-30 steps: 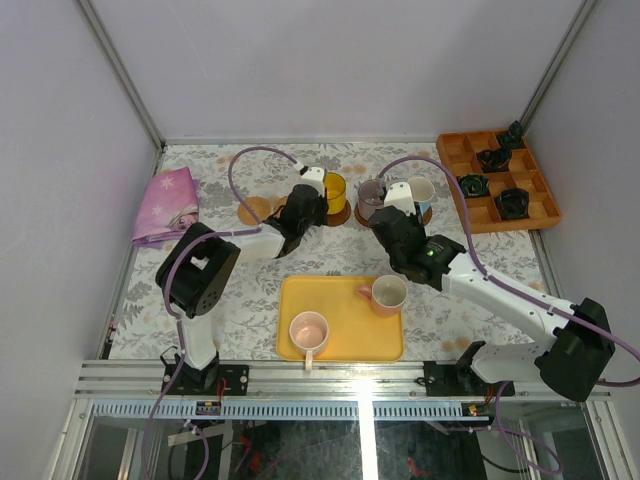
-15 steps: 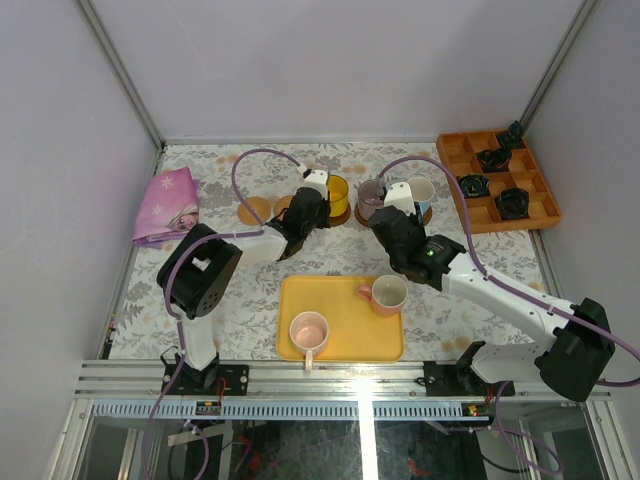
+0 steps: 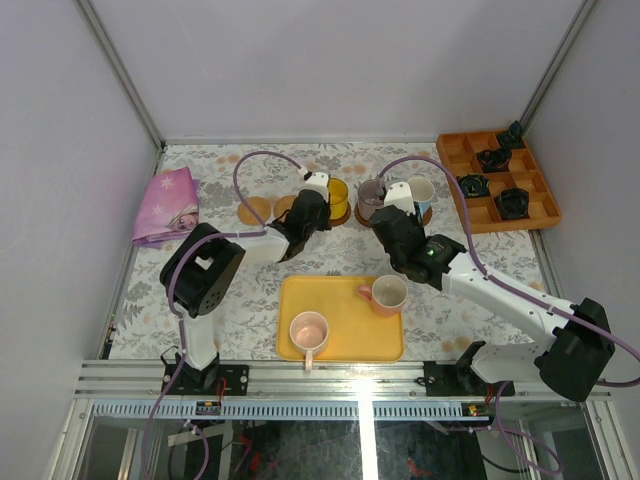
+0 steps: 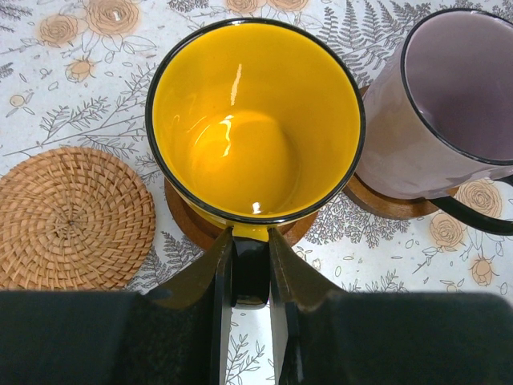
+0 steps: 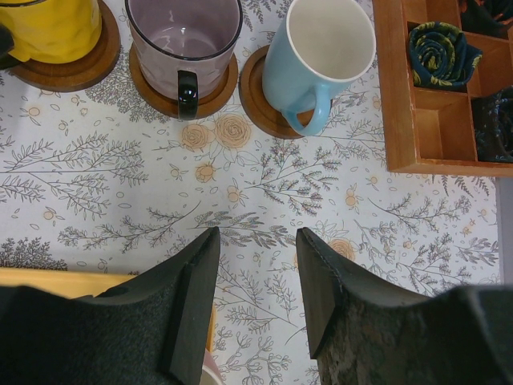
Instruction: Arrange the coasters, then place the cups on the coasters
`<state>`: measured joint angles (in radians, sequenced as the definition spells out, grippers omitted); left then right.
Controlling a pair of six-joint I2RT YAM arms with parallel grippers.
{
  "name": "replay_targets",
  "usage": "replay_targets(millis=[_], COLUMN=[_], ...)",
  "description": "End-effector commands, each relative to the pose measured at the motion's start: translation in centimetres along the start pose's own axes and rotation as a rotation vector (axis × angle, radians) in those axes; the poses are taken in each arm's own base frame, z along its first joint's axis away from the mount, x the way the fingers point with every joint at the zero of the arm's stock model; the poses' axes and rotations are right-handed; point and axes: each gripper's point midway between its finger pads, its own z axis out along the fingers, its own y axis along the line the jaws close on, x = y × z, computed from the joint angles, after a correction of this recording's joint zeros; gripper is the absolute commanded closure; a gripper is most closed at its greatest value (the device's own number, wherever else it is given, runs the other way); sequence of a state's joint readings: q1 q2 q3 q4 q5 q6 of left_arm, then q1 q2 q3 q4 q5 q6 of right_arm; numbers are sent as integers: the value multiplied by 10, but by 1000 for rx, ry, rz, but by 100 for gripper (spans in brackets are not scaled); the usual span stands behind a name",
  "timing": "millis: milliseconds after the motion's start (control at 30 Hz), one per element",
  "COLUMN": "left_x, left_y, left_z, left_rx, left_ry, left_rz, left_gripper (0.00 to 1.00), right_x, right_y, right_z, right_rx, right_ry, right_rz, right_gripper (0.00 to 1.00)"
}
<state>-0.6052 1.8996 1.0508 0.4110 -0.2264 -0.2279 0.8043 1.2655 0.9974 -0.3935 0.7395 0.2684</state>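
Currently, your stock, near to far.

- Yellow tray, lower centre: two pink cups, both unplaced.
- Right gripper: jaws parted, empty, hanging over bare tablecloth; unmoved over the last second.
- Left gripper: jaws pinched on the black handle of the yellow cup, which appears seated on a dark coaster. The wrist has only crept slightly down-frame and to the right.
- Woven coasters, upper left: two, vacant.
- Purple cup and blue cup: each on its own dark coaster.

Judgement: you have three cups seated. Release the yellow one next, then fetch the pink pair.
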Motion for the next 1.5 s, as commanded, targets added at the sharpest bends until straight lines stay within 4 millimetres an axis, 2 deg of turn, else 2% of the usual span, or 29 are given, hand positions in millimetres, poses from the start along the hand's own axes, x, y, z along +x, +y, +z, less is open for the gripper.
replay_targets(millis=[0,67,133,167,267,700,1300,1467], left_x=[-28,-25,-22,-22,-19,-15,-1,-2], left_y=[-15,-17,-19,-20,-20,-23,-56,-53], left_z=[2,2,2,1,-1,-17,-33,-35], left_rx=[32,37,43,45,43,70,188,169], left_ry=[-111,-101,-90,-87,-70,-27,50,46], left_rz=[-35,-31,-30,-33,-38,-52,-57,-52], left_gripper=[83,73,54,49,41,40,44,43], right_x=[-12,-12,-11,-11,-9,-8,-6,-3], right_y=[-2,-3,-2,-2,-2,1,1,1], right_z=[-1,-1,0,0,0,-1,-2,-3], right_rx=[1,2,0,1,-1,-18,-25,-26], right_ry=[-31,-32,-31,-31,-28,-28,-20,-15], right_rz=[28,31,32,33,37,62,68,73], right_gripper=[50,50,50,50,50,50,50,50])
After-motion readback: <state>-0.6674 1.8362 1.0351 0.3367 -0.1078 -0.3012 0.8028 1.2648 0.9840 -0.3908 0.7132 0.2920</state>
